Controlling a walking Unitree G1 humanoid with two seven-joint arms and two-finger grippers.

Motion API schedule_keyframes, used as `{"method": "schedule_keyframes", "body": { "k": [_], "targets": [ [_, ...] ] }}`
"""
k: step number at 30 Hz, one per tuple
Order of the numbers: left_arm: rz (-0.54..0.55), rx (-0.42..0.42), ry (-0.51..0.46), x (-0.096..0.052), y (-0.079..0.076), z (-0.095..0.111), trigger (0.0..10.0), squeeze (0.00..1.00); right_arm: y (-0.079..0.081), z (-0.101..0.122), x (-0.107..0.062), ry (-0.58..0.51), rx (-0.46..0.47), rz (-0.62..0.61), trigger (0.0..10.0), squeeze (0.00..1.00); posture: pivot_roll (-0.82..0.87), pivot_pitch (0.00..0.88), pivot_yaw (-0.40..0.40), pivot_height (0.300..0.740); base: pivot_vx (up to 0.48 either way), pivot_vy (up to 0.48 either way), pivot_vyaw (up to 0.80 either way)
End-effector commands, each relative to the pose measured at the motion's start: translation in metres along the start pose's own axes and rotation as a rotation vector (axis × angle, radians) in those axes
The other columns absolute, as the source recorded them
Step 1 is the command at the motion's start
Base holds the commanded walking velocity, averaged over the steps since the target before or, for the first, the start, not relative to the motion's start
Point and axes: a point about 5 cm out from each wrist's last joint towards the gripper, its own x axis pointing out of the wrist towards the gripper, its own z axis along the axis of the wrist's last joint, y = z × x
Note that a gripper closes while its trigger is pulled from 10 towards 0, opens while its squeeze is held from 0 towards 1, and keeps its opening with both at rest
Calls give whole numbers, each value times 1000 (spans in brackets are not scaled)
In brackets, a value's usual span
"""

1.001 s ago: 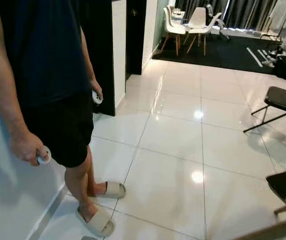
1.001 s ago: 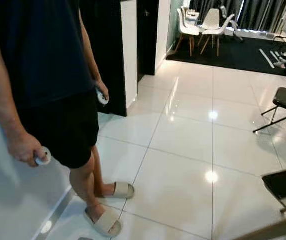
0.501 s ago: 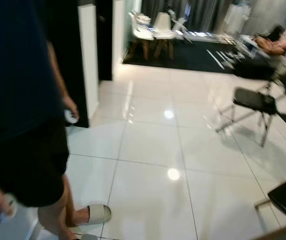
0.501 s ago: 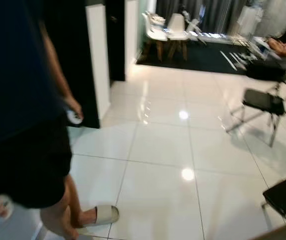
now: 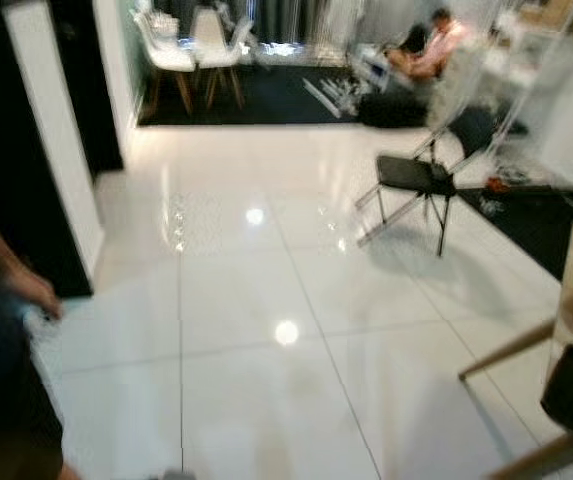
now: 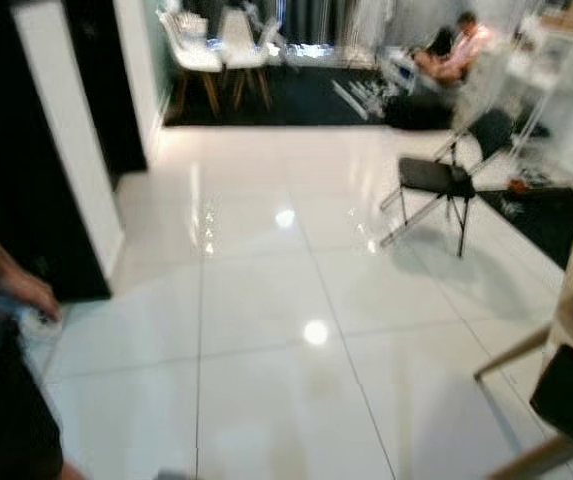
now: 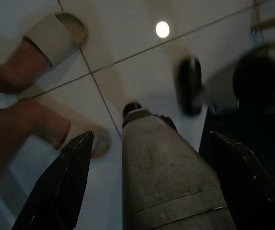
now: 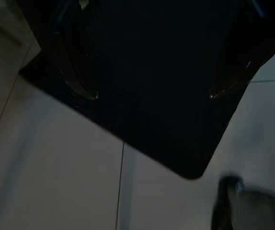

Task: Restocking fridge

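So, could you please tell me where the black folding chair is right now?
The black folding chair stands on the white tiled floor ahead and to the robot's right, near the dark rug where a person sits.

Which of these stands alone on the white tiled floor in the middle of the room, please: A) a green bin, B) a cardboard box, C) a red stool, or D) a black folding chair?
D: a black folding chair with thin metal legs stands by itself on the glossy white floor, to the robot's right of centre.
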Motion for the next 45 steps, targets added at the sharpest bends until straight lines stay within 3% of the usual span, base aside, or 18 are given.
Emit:
{"method": "schedule_keyframes", "body": {
  "k": [1, 10, 23, 45],
  "targets": [
    [-3, -28, 12, 0, -4, -4, 10000, 0, -7, 5, -1, -19, 8, -27, 10000, 0, -63, 12, -13, 740, 0, 0, 0],
    [-15, -26, 15, 0, -3, -6, 10000, 0, -6, 1, -1, -13, 17, -26, 10000, 0, -63, 15, -6, 740, 0, 0, 0],
    [-13, -44, 22, -2, 0, -11, 10000, 0, -3, 1, 0, -16, 16, -17, 10000, 0, -37, 21, -1, 740, 0, -438, 0],
    [-12, -61, 2, -1, -1, -7, 10000, 0, -6, 0, -1, -13, 19, -30, 10000, 0, -49, 20, -1, 740, 0, 0, 0]
  ]
}}
